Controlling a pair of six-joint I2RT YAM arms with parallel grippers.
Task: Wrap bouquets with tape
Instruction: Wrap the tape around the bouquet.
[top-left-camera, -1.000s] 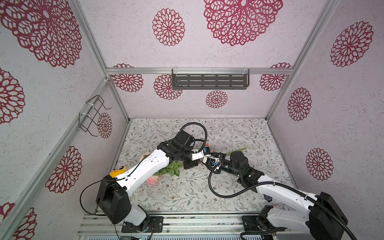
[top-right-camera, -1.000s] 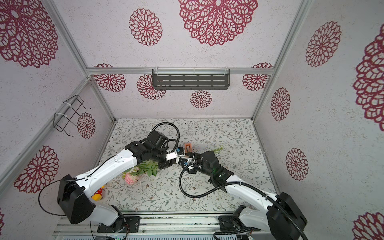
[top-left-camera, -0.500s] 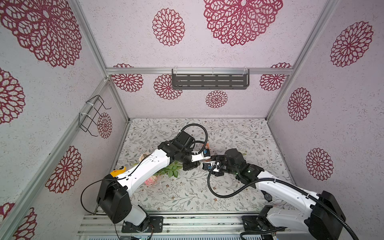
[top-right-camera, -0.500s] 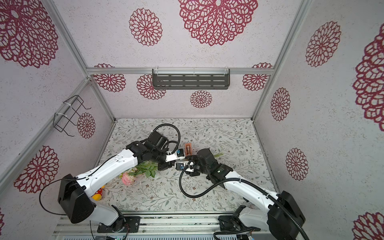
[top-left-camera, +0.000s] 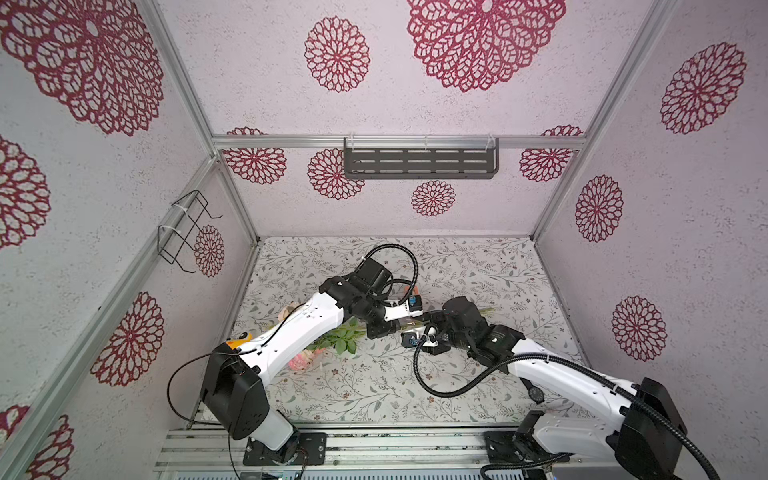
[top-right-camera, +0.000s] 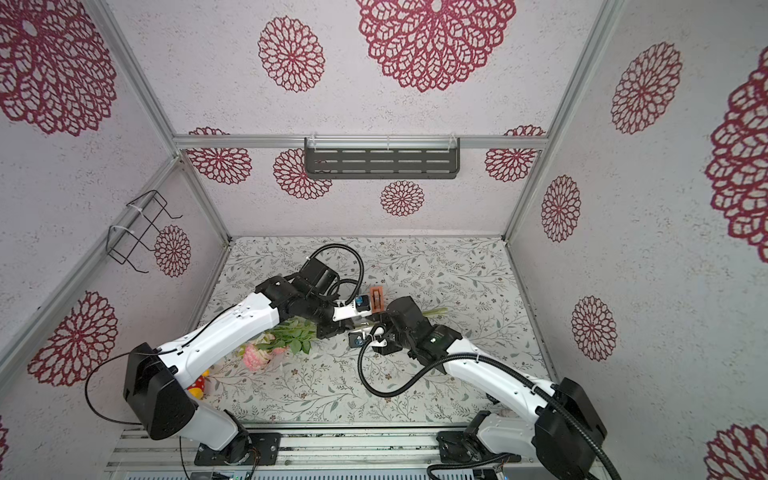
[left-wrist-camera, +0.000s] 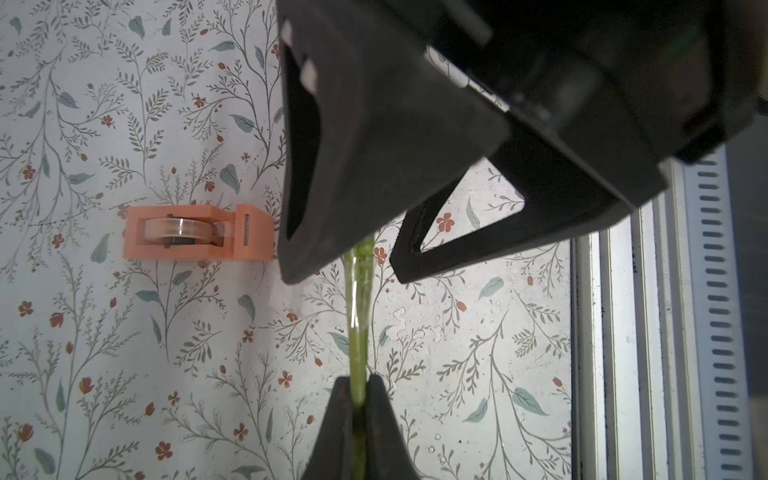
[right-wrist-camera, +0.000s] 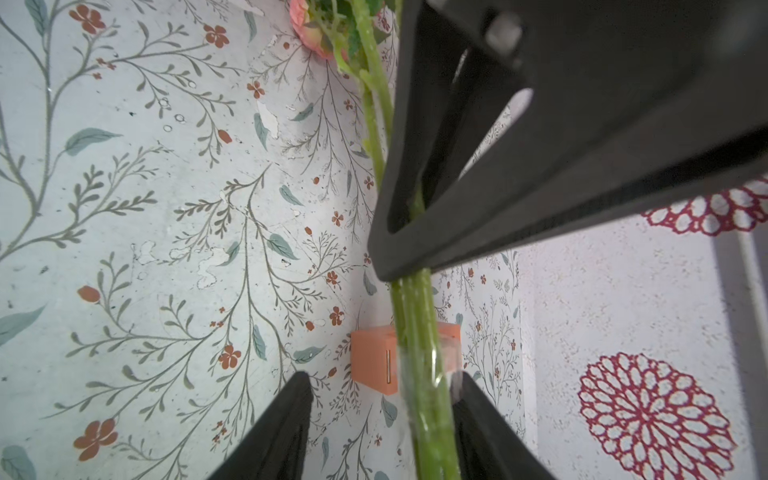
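The bouquet (top-left-camera: 338, 338) is held up over the middle of the table, pink blooms (top-right-camera: 255, 357) to the left and stem ends to the right. My left gripper (left-wrist-camera: 359, 386) is shut on the green stems (left-wrist-camera: 359, 324). My right gripper (right-wrist-camera: 383, 378) is open around the same stems (right-wrist-camera: 415, 332), which rest against one finger. A clear band of tape shows around the stems there. The tape roll sits in its orange dispenser (left-wrist-camera: 195, 232) on the table just behind the stems (top-right-camera: 376, 300). In both top views the two grippers almost touch.
A yellow and red toy (top-right-camera: 199, 384) lies at the near left, partly under the left arm. A grey shelf (top-left-camera: 419, 162) hangs on the back wall and a wire rack (top-left-camera: 185, 232) on the left wall. A metal rail (left-wrist-camera: 665, 332) runs along the front edge.
My right gripper has moved lower and turned, and its jaws have spread wider. The left gripper has kept its hold in place.
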